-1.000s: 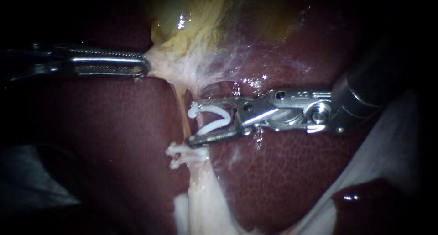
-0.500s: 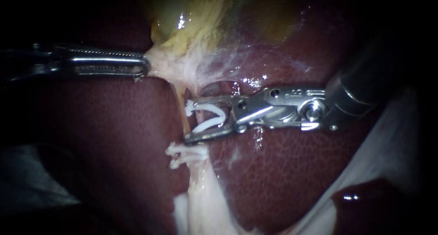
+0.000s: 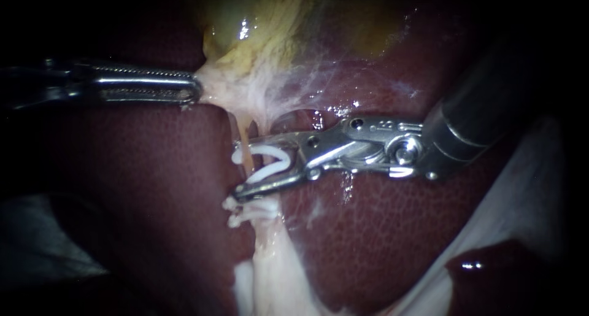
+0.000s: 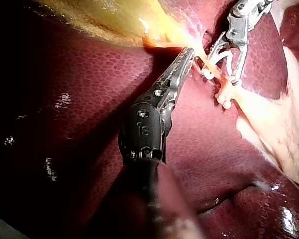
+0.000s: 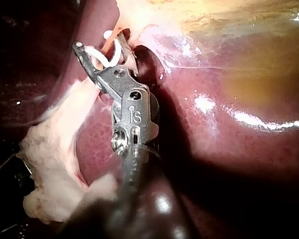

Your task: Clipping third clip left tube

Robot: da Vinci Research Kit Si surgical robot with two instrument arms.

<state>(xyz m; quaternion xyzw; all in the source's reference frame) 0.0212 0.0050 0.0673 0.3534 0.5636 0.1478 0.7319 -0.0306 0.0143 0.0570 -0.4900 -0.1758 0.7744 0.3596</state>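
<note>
One open clip (image 3: 270,149), gripped in the right instrument's (image 3: 242,169) spread claw, has slid across the thin tube (image 3: 244,135), just above the set clips (image 3: 245,208). The left instrument's (image 3: 195,89) claw stays clamped on pale tissue (image 3: 227,90); squeezing shut seems next.

Liver (image 3: 380,242) underneath; gallbladder (image 3: 245,15), pale tube (image 3: 244,145) lie on it.

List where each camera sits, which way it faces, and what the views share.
Endoscope view: close over the tissue, facing liver and gallbladder; left instrument enters from the left, right instrument from the right.
Left wrist view: on the left arm, looking down its shaft to jaws shut on pale tissue.
Right wrist view: on the right arm, looking down its shaft to jaws holding the white clip astride the tube.
Shared: all three show white clip and tube; the left wrist view also shows the right instrument.
</note>
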